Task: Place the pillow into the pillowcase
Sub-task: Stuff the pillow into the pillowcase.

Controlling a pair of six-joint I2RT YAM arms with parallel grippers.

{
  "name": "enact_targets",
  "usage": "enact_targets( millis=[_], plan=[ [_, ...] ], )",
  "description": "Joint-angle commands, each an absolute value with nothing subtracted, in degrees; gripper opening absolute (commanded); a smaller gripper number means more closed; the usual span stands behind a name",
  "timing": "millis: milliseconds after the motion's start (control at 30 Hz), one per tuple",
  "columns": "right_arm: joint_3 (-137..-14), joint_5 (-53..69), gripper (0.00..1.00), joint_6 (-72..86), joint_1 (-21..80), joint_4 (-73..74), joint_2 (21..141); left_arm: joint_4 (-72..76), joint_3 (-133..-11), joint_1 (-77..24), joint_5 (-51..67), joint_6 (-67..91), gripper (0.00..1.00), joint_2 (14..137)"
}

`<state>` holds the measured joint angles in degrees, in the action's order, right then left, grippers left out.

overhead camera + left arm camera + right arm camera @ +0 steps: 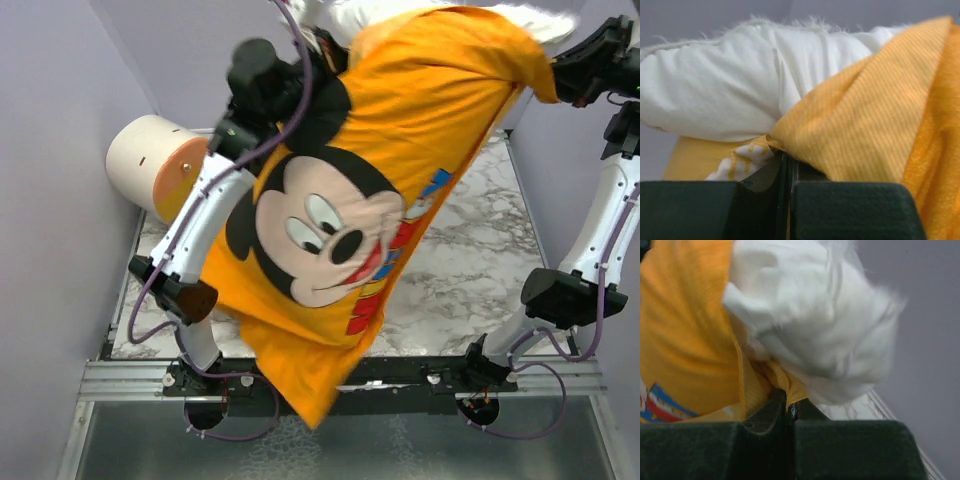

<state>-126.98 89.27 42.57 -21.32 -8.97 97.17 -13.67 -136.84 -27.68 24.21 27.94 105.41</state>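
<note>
Pillowcase [400,150]: orange-yellow, held up off the tabletop [470,260]. It hangs from 12 o'clock down to 6 o'clock in the top view, Mickey face toward the camera, lower corner over the near rail.
Pillow [372,14]: white and plump, bulging out above the case's upper edge at 12 o'clock. How much of it sits inside cannot be told.
Left jaws: pressed together, pinching a fold of the pillowcase just beneath the pillow, at 11 o'clock.
Right jaws: pressed together on the orange hem, pillow touching above, at 1 o'clock.
Cylinder [160,165]: cream and orange, lying at 10 o'clock beside the left arm [200,225].
</note>
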Motion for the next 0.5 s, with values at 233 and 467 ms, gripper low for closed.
enact_targets(
  millis=[233,467],
  plan=[
    [-128.77,79.53,0.00,23.38,6.32,1.89,87.41,0.66,-157.90,-18.04,19.58,34.01,0.00,109.13],
    [-134.21,80.00,0.00,55.29,-26.08,-29.86,104.11,2.32,-132.19,-44.88,30.05,21.56,0.00,94.41]
  ],
)
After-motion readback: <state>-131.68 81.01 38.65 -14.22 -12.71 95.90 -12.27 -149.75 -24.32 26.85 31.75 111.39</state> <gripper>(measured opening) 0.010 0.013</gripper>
